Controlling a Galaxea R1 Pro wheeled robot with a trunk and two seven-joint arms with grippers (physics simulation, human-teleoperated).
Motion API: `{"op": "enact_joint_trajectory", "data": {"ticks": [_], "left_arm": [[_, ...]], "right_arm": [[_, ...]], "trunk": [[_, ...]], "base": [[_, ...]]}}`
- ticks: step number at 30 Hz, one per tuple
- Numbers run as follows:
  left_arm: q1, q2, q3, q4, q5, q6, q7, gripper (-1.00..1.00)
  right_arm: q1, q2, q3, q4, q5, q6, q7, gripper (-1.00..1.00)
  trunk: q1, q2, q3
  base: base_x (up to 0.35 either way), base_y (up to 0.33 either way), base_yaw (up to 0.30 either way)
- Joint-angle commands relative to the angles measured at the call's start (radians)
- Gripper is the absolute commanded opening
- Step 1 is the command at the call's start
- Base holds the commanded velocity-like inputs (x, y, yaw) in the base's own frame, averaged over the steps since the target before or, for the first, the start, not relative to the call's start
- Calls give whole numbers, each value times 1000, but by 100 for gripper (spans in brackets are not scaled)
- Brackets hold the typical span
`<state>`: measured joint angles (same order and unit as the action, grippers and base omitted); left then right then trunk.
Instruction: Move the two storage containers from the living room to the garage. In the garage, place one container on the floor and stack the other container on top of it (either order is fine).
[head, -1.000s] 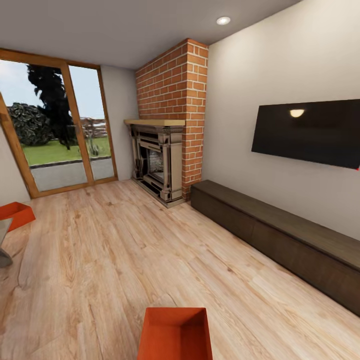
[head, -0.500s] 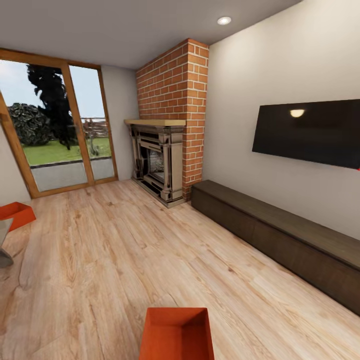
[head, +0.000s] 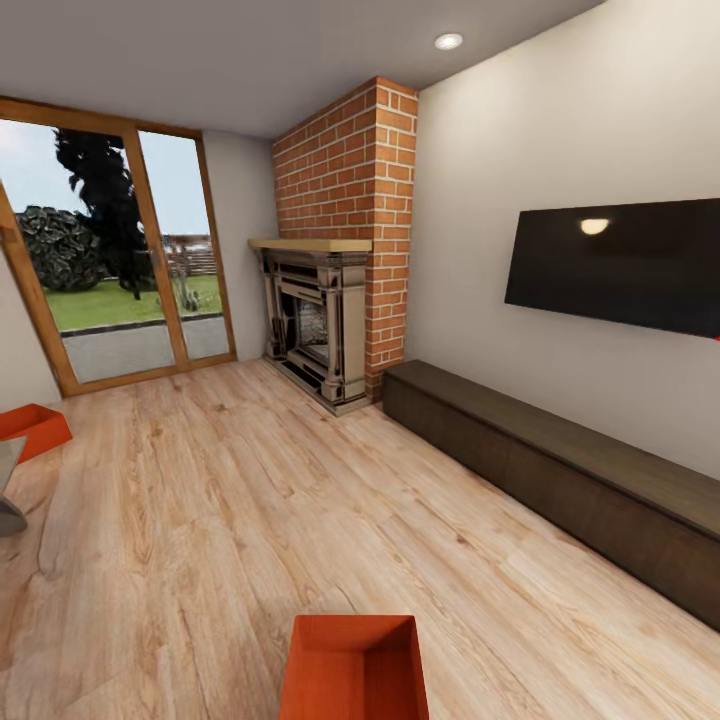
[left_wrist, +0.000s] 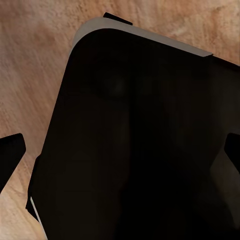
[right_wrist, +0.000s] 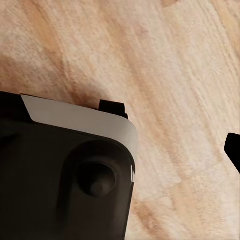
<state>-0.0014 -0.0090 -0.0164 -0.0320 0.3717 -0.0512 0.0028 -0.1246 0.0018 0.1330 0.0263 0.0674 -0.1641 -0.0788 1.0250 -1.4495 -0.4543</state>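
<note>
I am in the living room, on its light wood plank floor (head: 250, 500). One orange-red storage container (head: 355, 665) sits open-topped on the planks right in front of me, cut off by the lower edge of the head view. The other storage container (head: 32, 430) lies on the floor far to the left, half out of frame. My left gripper (left_wrist: 121, 152) is open, its dark fingertips (left_wrist: 10, 155) spread wide over my own dark base. My right gripper (right_wrist: 120, 152) looks open too, with one fingertip (right_wrist: 234, 150) showing above the planks. Neither holds anything.
A brick fireplace (head: 335, 300) stands ahead. A long dark low cabinet (head: 560, 475) runs along the right wall under a wall-mounted TV (head: 615, 265). Glass doors (head: 110, 260) are at the back left. A grey object (head: 8, 490) juts in at the left edge.
The head view has shifted very slightly; both containers stay where they were.
</note>
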Motion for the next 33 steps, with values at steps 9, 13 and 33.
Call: {"op": "enact_joint_trajectory", "data": {"ticks": [9, 13, 33], "left_arm": [[0, 0, -3, 0, 6, -2, 0, 100], [0, 0, -3, 0, 6, -2, -1, 100], [0, 17, -8, -2, 0, -4, -1, 100]], "right_arm": [[-1, 3, 6, 3, 3, 1, -5, 100], [-1, 4, 7, 3, 5, 1, 0, 100], [-1, 4, 11, 3, 8, 1, 5, 100]], "trunk": [[0, -1, -1], [0, -1, -1], [0, -1, -25]], "base": [[0, 0, 0], [0, 0, 0], [0, 0, 0]]}}
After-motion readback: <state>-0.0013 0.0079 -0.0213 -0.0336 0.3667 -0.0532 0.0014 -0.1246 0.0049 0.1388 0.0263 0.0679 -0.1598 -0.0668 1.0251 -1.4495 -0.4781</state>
